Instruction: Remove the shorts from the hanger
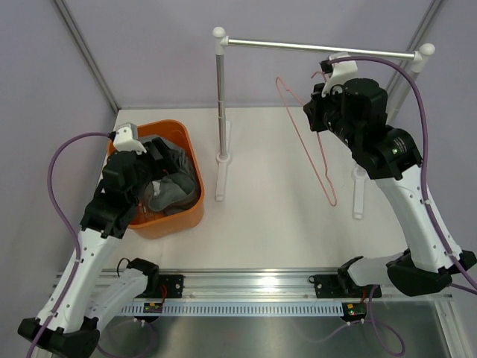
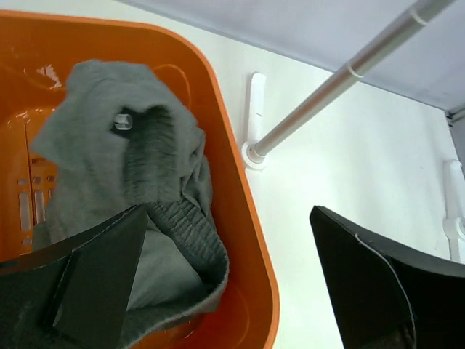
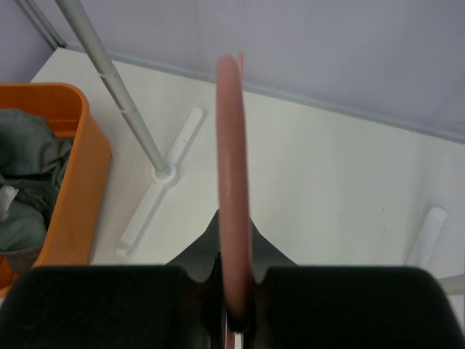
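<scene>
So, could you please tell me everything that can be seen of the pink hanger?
The hanger is a thin pink wire bent into a triangular outline, and it looks smooth and stiff. It is bare, with no cloth on it. The right gripper is shut on one stretch of the wire and holds the hanger slanted in the air near the silver rail. Nothing else seems to touch it.

White table [image 1: 283,209] with orange basket [image 1: 186,214] and rail stand's white feet [image 1: 220,186].
</scene>
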Tool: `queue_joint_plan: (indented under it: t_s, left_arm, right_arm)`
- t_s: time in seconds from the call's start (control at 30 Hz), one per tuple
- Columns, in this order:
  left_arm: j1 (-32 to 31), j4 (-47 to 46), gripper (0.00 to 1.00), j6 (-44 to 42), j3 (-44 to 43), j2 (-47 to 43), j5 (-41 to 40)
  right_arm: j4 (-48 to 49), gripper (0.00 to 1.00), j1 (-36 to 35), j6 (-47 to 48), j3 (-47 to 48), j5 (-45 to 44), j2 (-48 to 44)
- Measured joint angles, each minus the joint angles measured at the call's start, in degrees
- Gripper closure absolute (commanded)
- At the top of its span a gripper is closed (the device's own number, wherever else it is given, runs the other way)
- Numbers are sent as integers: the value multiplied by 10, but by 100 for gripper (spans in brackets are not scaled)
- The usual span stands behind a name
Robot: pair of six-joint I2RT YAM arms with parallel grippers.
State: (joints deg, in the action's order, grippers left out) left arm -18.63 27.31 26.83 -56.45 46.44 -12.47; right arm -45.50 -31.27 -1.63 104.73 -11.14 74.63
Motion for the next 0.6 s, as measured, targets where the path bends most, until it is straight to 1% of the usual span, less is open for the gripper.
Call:
queue_joint_plan:
  t_s: [0.2, 0.6]
  left_arm:
    - [0, 15, 1, -33, -35, -5, 28]
    - [0, 32, 1, -72, -55, -1, 59]
  right_arm:
    - [-10, 100, 17, 17, 110, 8, 67]
    - [-46, 100, 74, 19, 301, 17, 210]
